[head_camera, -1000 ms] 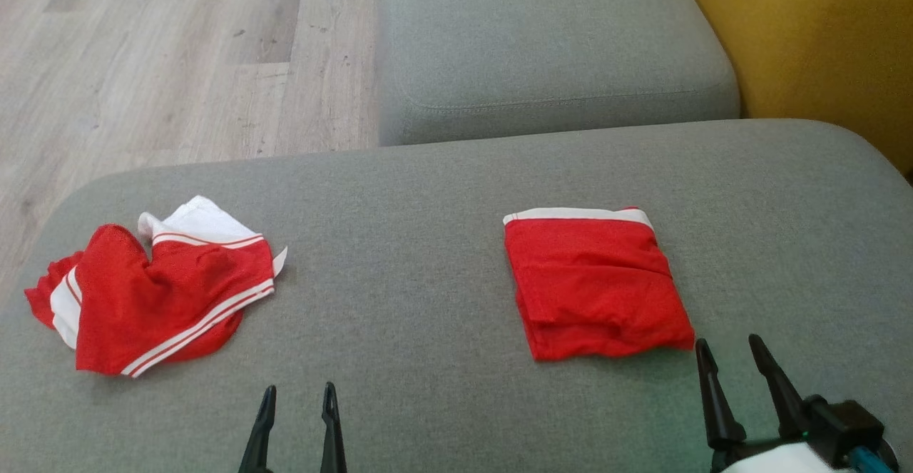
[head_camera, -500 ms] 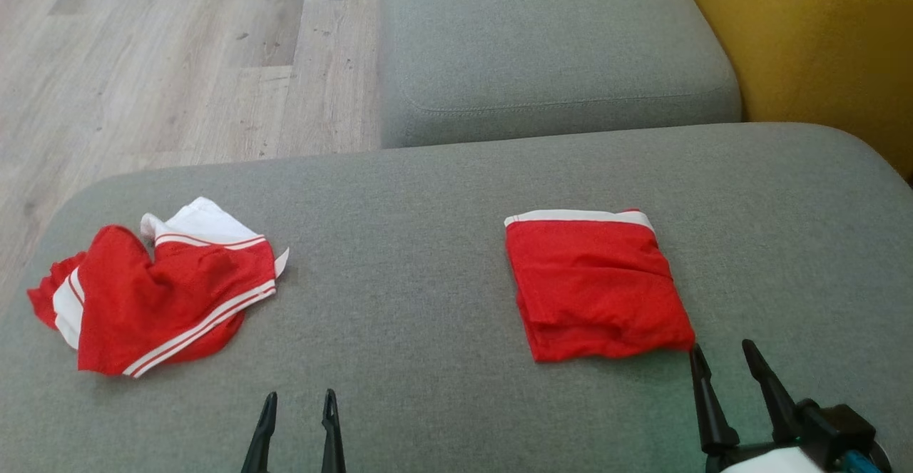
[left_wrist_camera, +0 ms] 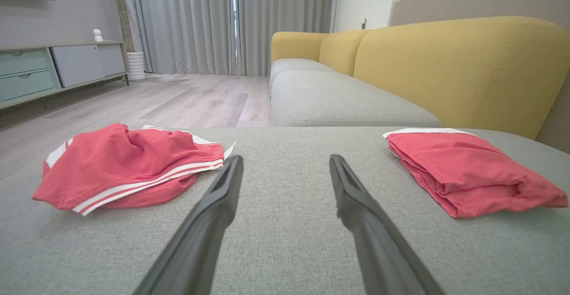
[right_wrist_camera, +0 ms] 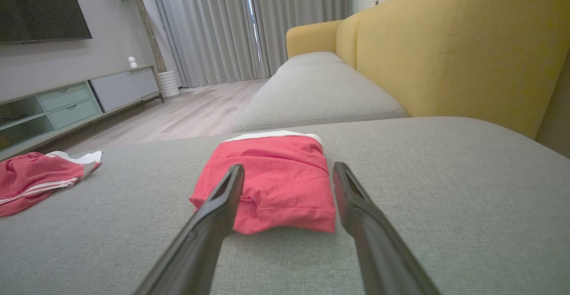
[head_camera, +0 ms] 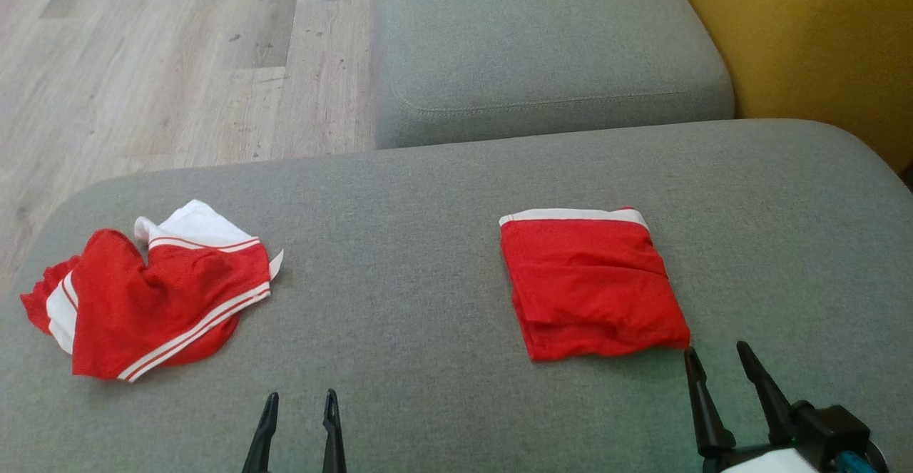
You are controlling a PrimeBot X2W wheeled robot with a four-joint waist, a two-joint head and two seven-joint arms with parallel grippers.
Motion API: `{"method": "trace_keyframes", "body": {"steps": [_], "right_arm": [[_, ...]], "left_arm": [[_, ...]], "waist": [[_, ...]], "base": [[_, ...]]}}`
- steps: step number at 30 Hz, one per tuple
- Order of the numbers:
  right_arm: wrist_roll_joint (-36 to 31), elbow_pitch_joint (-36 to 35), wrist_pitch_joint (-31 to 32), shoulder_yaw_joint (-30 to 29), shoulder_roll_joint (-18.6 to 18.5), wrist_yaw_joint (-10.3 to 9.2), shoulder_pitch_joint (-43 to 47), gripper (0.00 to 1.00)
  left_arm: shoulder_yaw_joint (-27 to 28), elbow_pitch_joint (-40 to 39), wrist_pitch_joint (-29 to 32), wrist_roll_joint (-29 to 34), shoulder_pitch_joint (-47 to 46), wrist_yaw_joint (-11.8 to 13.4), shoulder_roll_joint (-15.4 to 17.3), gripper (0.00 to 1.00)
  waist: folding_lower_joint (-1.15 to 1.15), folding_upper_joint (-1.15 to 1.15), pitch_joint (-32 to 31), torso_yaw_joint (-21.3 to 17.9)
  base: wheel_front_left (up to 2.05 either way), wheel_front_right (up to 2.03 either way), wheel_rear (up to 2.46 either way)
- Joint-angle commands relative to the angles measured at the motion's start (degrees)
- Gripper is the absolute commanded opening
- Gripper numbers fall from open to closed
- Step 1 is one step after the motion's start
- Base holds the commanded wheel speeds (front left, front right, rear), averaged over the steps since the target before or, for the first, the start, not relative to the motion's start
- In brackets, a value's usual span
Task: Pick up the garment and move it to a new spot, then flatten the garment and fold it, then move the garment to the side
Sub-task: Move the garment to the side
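A red garment folded into a neat square with a white waistband (head_camera: 590, 284) (left_wrist_camera: 463, 170) (right_wrist_camera: 276, 179) lies on the right part of the grey cushion (head_camera: 399, 259). A second red garment with white stripes (head_camera: 153, 291) (left_wrist_camera: 129, 163) (right_wrist_camera: 38, 175) lies crumpled at the cushion's left end. My right gripper (head_camera: 715, 360) (right_wrist_camera: 287, 170) hovers open just in front of the folded garment's near right corner, holding nothing. My left gripper (head_camera: 299, 402) (left_wrist_camera: 285, 163) stands open near the front edge, between the two garments.
A second grey seat cushion (head_camera: 549, 45) lies beyond this one. A yellow sofa back (head_camera: 806, 45) rises at the right. Wooden floor (head_camera: 164, 59) stretches past the left edge. A low media cabinet (right_wrist_camera: 67, 103) and curtains (left_wrist_camera: 231, 19) stand across the room.
The right gripper has drawn back slightly toward me from the folded garment's corner. The camera has shifted a little. Both garments lie as before.
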Motion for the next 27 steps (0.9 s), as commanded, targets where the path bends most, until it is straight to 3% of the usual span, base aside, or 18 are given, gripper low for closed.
{"method": "trace_keyframes", "body": {"steps": [1, 13, 22, 27], "right_arm": [[-0.32, -1.47, -0.62, 1.4, -1.24, -0.05, -1.56, 1.0], [1.47, -1.62, -0.62, 1.75, -2.26, -0.05, -2.78, 1.0], [1.95, -0.55, -0.62, 2.34, -5.01, -0.05, -8.54, 1.0], [4.6, 3.41, -0.03, 2.16, -7.49, -0.05, -14.52, 1.0]], "left_arm": [[1.72, -1.51, -0.47, 0.05, -2.73, -0.02, -0.41, 1.0], [0.63, -2.36, -0.47, -0.16, -3.73, 0.09, -0.41, 1.0], [-1.33, -4.82, -0.47, -0.47, -8.24, 0.93, -0.41, 1.0], [-2.64, -4.99, -0.47, 0.01, -12.03, 0.82, -0.41, 1.0]], "waist": [[0.0, 0.0, 0.01, -0.03], [0.0, 0.0, 3.28, 0.43], [0.0, 0.0, 12.69, 1.17], [0.0, 0.0, 17.25, 1.35]], "base": [[0.0, 0.0, 0.0], [0.0, 0.0, 0.0], [0.0, 0.0, 0.0], [0.0, 0.0, 0.0]]}}
